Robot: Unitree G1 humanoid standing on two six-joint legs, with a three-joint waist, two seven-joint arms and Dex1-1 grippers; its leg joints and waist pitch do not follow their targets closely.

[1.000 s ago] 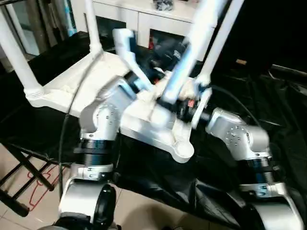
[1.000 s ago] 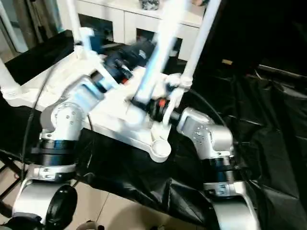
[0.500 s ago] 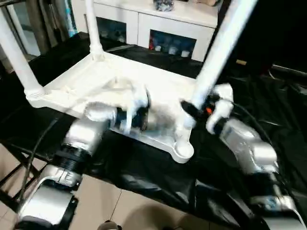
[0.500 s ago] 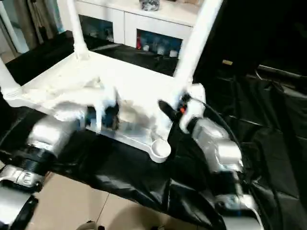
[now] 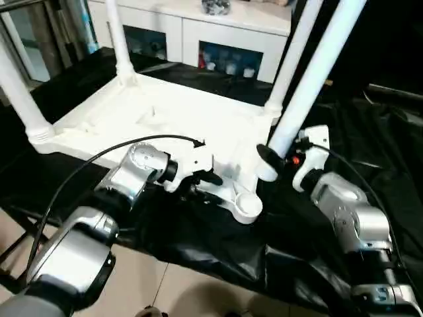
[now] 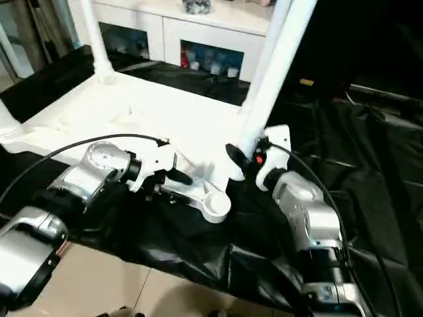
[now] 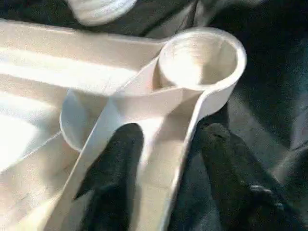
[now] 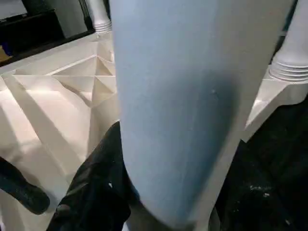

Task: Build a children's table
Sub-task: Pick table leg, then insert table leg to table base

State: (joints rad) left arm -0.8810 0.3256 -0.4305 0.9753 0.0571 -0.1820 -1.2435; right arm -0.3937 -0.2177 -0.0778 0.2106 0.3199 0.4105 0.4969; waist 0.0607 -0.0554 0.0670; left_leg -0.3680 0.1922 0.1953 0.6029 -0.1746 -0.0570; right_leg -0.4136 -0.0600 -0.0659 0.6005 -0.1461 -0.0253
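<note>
The children's table [image 5: 178, 119], small, white plastic, with a ribbed rectangular top, lies upside down on our black-covered bench [image 5: 370, 125]. Three long round tapering white legs already stand in its corner sockets. The empty round corner socket [image 5: 249, 206] nearest us waits for the last one.

Our right gripper [image 5: 264, 157] is clamped around the fourth white leg [image 5: 310, 86] near its thick end, holding it tilted, its foot just beside the empty socket and slightly above the rim. Our left gripper [image 7: 168, 149] straddles the table's edge wall just behind that socket, one black finger [image 7: 118, 159] on the inner side and the other outside; we judge it closed on the rim to steady the top.

We judge the main risk to be the tilt: pushed down at this angle, the leg could catch on the socket rim, jam crooked, or skid off onto the sheet. Pressing hard could also shove the light top across the slippery, wrinkled black plastic if the left grip slips.

Behind the bench stands a white cabinet [image 5: 218, 30] with glass-fronted compartments; pale floor tiles [image 5: 198, 290] show below.
</note>
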